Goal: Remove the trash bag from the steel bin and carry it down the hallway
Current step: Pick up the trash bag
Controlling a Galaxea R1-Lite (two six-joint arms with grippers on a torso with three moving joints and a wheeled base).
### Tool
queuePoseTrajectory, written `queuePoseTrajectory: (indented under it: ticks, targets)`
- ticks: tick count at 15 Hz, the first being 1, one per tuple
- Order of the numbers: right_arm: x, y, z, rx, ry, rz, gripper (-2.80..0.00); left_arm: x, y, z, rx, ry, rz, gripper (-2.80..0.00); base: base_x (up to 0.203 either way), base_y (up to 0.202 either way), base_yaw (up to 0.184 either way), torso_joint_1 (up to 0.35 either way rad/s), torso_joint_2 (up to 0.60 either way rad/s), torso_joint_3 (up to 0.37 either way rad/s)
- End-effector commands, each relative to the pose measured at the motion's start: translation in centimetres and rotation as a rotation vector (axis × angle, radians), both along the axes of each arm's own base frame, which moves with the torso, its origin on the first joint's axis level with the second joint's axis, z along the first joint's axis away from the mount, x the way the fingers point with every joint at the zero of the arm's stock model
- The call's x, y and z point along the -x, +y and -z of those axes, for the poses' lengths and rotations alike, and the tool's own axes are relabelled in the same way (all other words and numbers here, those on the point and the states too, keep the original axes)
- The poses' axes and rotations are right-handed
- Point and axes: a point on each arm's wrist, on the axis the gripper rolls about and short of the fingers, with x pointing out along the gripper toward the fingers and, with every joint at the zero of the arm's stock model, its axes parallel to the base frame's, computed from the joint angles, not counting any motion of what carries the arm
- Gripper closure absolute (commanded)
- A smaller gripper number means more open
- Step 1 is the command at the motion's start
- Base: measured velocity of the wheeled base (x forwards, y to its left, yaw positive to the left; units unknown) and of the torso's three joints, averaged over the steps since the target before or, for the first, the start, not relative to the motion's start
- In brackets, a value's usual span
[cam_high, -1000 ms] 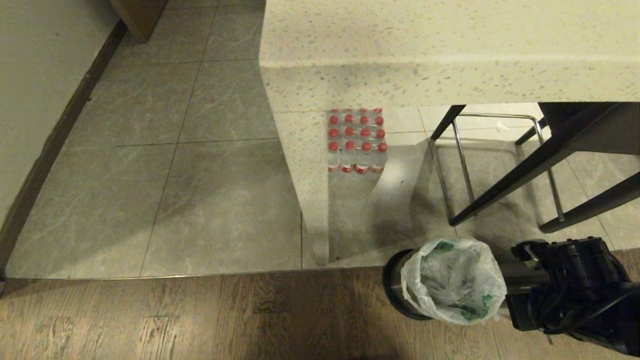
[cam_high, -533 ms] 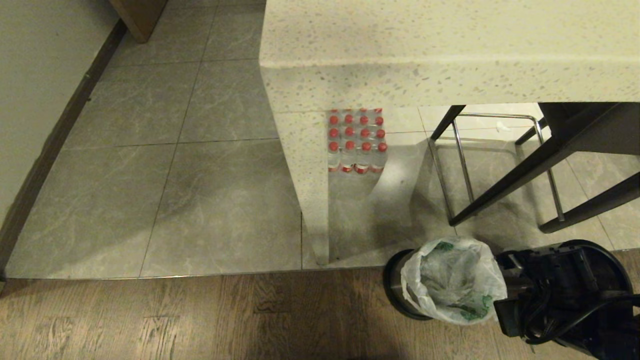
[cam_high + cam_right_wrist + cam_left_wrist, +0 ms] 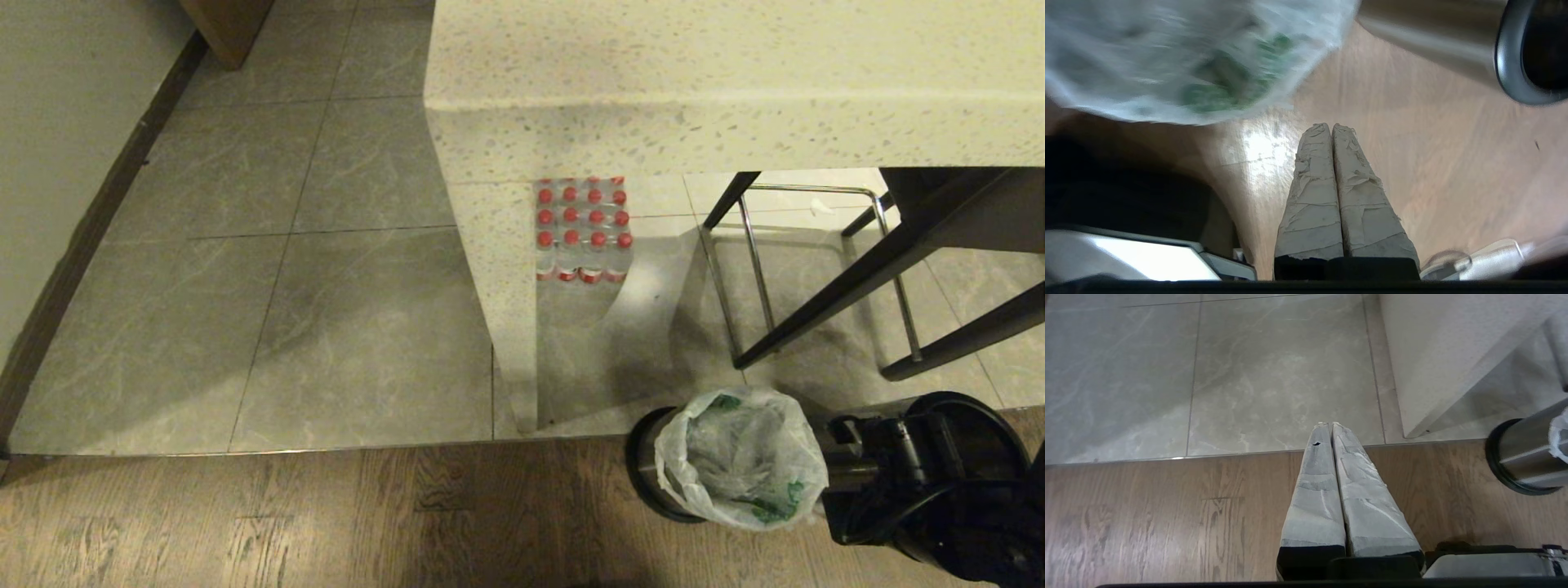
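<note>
The steel bin (image 3: 649,474) stands on the wooden floor by the counter's leg. The trash bag (image 3: 739,457), thin white plastic with green print, lines it and folds over its rim. My right arm (image 3: 914,482) hangs just right of the bin, low to the floor. In the right wrist view my right gripper (image 3: 1331,126) is shut and empty, pointing at the wood floor below the bag (image 3: 1188,61) and beside the bin (image 3: 1433,41). My left gripper (image 3: 1329,424) is parked, shut and empty, with the bin (image 3: 1523,457) off to its side. The hallway's grey tiles (image 3: 286,286) stretch ahead on the left.
A speckled stone counter (image 3: 694,82) stands behind the bin. Under it sit a pack of red-capped bottles (image 3: 581,233) and a stool with black legs (image 3: 857,278). An off-white wall with dark baseboard (image 3: 82,237) bounds the tiles on the left.
My right arm has turned and dropped lower beside the bin, after nudging briefly toward the bag. Bin and bag have not moved.
</note>
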Motion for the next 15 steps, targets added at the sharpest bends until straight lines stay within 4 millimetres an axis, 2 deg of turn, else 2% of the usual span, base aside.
queuePoseTrajectory:
  ticks: [1, 3, 6, 10, 13, 15]
  targets:
    - [-0.4, -0.6, 1.7, 0.008, 0.044, 0.028, 0.0, 0.0, 0.0, 0.0, 0.0, 0.0, 0.0, 0.0, 0.0, 0.0, 0.0, 0.0, 0.0, 0.0]
    - [-1.4, -1.8, 2.4, 0.023, -0.008, 0.059, 0.0, 0.0, 0.0, 0.0, 0.0, 0.0, 0.0, 0.0, 0.0, 0.0, 0.0, 0.0, 0.0, 0.0]
    - [-1.5, -2.5, 2.8, 0.078, 0.01, 0.028, 0.0, 0.0, 0.0, 0.0, 0.0, 0.0, 0.0, 0.0, 0.0, 0.0, 0.0, 0.0, 0.0, 0.0]
    - [-1.9, -5.5, 3.3, 0.134, 0.054, 0.073, 0.0, 0.0, 0.0, 0.0, 0.0, 0.001, 0.0, 0.0, 0.0, 0.0, 0.0, 0.0, 0.0, 0.0]
    - [-1.3, -5.7, 4.6, 0.025, 0.064, 0.16, 0.0, 0.0, 0.0, 0.0, 0.0, 0.0, 0.0, 0.0, 0.0, 0.0, 0.0, 0.0, 0.0, 0.0]
    - [-2.6, -5.9, 5.3, 0.053, 0.054, 0.113, 0.0, 0.0, 0.0, 0.0, 0.0, 0.0, 0.0, 0.0, 0.0, 0.0, 0.0, 0.0, 0.0, 0.0]
